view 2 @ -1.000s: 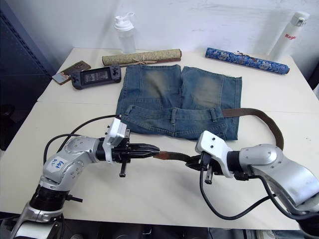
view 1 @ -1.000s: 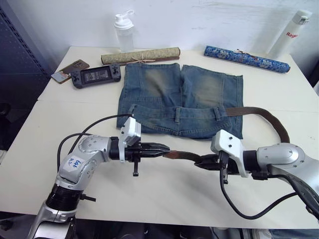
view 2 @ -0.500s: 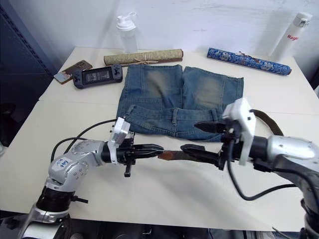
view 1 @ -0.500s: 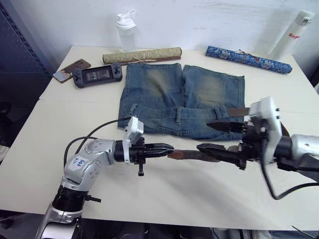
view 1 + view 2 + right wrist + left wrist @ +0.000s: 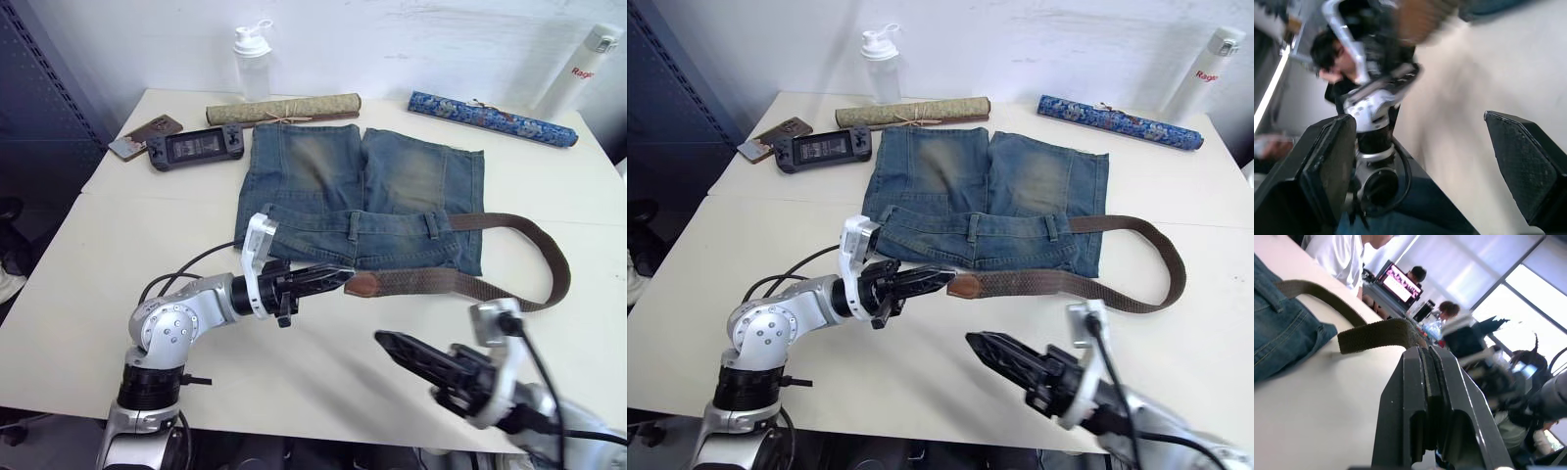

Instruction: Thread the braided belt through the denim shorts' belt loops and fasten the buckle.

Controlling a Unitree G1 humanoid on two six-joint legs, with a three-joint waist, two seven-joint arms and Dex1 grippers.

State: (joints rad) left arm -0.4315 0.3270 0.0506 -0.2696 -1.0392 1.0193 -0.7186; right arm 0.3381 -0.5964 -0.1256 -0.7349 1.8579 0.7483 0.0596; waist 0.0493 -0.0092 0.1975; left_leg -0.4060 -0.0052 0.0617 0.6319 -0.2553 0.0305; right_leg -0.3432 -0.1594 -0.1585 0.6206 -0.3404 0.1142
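Note:
The denim shorts lie flat mid-table, waistband toward me, with belt loops upright across it. The braided belt comes out at the waistband's right end, curves round on the table and runs back left to its tan tip. My left gripper is shut on that tip, just in front of the waistband; its closed fingers point at the strap. My right gripper hovers open and empty near the table's front edge, its pads wide apart. The buckle is hidden.
Along the back edge stand a shaker bottle, a rolled mat, a blue patterned cloth tube and a white flask. A game console and a phone lie back left. People sit elsewhere in the room.
My right gripper has opened, let go of the belt and drawn back and up toward the front edge. The strap now lies on the table, and my left gripper still holds the tip about where it was.

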